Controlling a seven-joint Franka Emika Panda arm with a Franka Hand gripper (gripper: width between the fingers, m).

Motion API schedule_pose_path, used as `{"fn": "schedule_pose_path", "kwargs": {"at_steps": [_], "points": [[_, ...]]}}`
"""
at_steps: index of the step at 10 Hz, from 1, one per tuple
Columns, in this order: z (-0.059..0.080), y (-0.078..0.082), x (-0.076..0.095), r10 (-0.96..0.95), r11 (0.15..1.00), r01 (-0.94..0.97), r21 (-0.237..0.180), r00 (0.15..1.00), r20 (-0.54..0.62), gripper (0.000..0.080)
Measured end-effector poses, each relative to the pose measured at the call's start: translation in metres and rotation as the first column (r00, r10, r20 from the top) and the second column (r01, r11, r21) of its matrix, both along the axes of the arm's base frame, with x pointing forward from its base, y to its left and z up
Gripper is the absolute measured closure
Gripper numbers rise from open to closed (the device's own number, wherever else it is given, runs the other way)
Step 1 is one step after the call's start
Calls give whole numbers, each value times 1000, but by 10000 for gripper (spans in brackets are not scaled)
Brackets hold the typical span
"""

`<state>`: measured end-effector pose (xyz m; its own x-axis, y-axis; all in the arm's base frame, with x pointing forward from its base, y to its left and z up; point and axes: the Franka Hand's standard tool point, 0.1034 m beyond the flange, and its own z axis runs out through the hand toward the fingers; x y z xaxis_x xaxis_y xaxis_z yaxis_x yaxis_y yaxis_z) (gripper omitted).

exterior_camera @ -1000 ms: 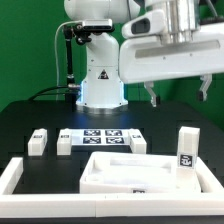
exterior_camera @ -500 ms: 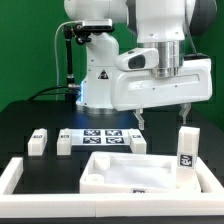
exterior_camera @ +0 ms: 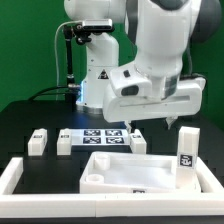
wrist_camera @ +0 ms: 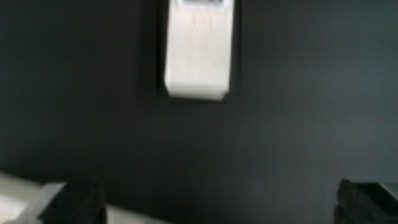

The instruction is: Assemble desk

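Hand (exterior_camera: 152,124) hangs wide open with nothing between its jaws, at the middle right of the exterior view, above the black bench (exterior_camera: 25,120). In the wrist view its two dark fingertips (wrist_camera: 80,200) frame bare bench. A blurred white block (wrist_camera: 196,50), likely one of the desk's legs, lies well apart from them.

Below the hand in the exterior view, the white tabletop panel (exterior_camera: 100,176) lies flat at lower centre, with a raised rim around it. An upright leg (exterior_camera: 187,148) with a tag on its face stands at the panel's right end, just below and right of the hand. A short leg (exterior_camera: 139,143) shows just behind the panel's far edge, beside the marker board (exterior_camera: 103,137) at the centre of the frame. Left of that board sit a near-left leg (exterior_camera: 65,143) and a far-left leg (exterior_camera: 38,141), close together. The white border rail (exterior_camera: 12,176) runs along the lower left and lower right of the frame.
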<state>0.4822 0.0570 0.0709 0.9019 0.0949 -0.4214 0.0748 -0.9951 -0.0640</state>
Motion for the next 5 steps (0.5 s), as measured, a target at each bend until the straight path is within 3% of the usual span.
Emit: {"fn": "schedule_pose_path", "kwargs": {"at_steps": [1, 2, 5], "points": [[-2, -3, -2, -12, 1000, 11, -9, 992, -127, 150], [-5, -5, 7, -19, 1000, 18, -10, 990, -140, 150], [-7, -6, -8, -16, 1000, 11, -16, 929, -370, 150]]}}
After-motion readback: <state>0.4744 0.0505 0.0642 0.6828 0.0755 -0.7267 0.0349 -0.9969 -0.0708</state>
